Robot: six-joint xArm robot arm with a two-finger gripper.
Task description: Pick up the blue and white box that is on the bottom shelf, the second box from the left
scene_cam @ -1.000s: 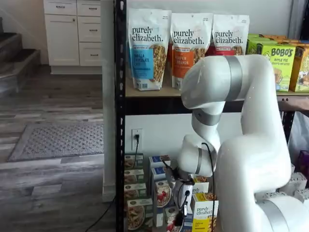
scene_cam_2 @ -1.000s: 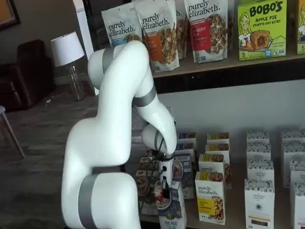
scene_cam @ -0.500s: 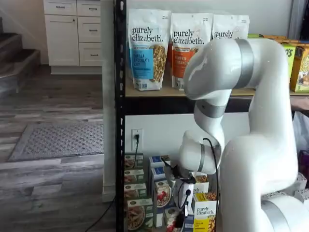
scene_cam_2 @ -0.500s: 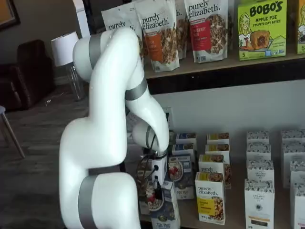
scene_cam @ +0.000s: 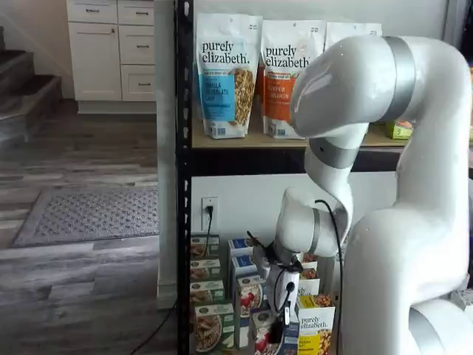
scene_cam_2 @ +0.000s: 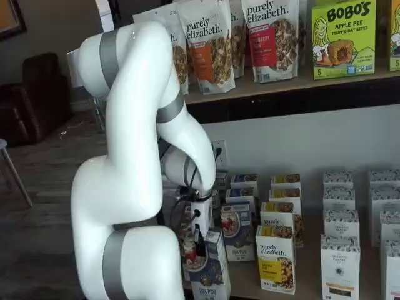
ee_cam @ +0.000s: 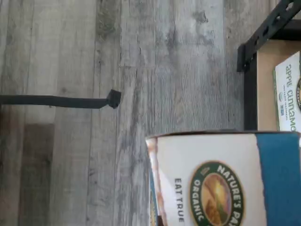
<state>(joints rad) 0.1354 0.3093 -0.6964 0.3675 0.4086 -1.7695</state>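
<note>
Grey plank flooring spreads left of the claw, which is clenched on the blue and white box. That box stands upright right below the claw, drawn out in front of the bottom shelf, whose remaining cartons stand rightward.

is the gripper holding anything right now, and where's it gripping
Yes: the gripper is shut on the blue and white box, gripping it at its top edge, with the box pulled out in front of the bottom shelf.
</note>
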